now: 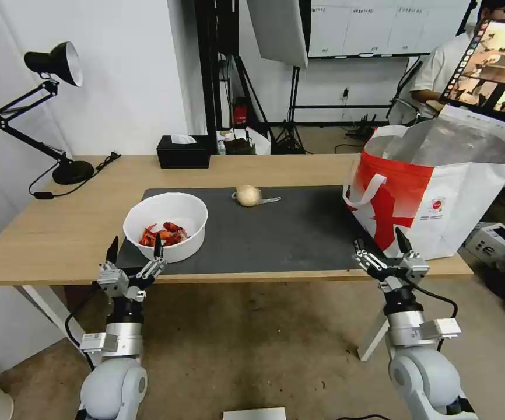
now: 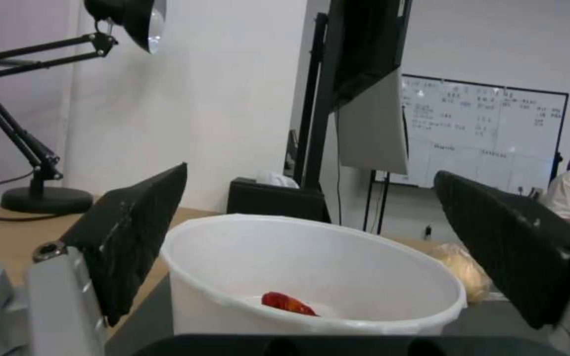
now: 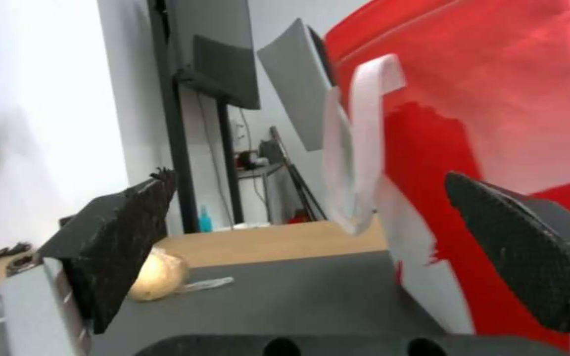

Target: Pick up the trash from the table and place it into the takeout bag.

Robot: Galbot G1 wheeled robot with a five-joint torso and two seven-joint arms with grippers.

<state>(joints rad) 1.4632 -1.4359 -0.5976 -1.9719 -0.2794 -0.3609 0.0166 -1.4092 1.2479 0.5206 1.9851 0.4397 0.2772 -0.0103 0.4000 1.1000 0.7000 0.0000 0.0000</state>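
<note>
— Where does the head view look from?
— High up, down over the table (image 1: pixel 60 233), bag (image 1: pixel 439 192) at two o'clock.
— The wrists?
— Low at the near edge, facing twelve o'clock: left close in front of the bowl (image 2: pixel 311 277), right beside the bag (image 3: pixel 496 123). Both share the wrapped lump (image 3: pixel 156 279).

Your left pincer (image 1: pixel 135 252) points up and forward on an upright forearm, its two dark fingers (image 2: pixel 133 237) spread wide with nothing between them. Your right pincer (image 1: pixel 381 248) stands in the same raised pose on the opposite side, jaws equally wide and empty. Both wrists sit at about the same height, arms roughly mirrored.
</note>
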